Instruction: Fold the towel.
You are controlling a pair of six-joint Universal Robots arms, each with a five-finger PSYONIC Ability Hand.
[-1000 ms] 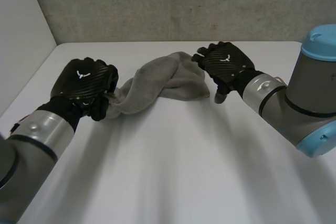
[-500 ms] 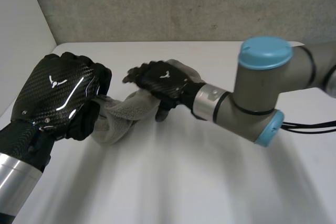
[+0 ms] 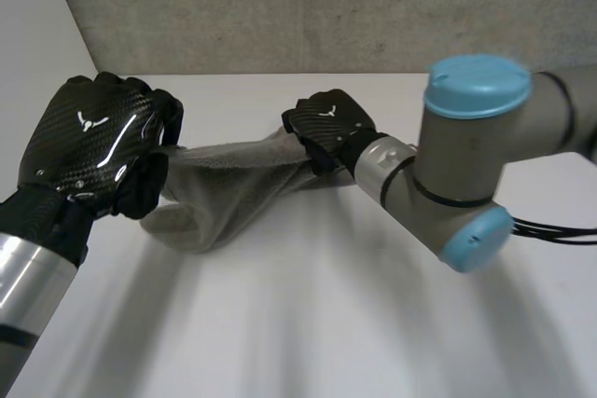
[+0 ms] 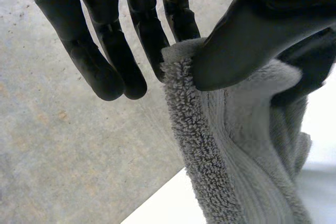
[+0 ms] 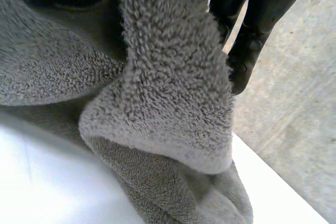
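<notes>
Grey towel is held stretched between both hands over the white table, its middle sagging. One end is pinched by the thumb and fingers of the left hand. The other end is gripped in the curled right hand.

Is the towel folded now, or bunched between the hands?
Bunched, not folded: the towel sags between the left hand, pinching one end, and the right hand, gripping the other.

The sagging low fold of the grey terry towel seems to rest on my flat white desk, toward its left side.
</notes>
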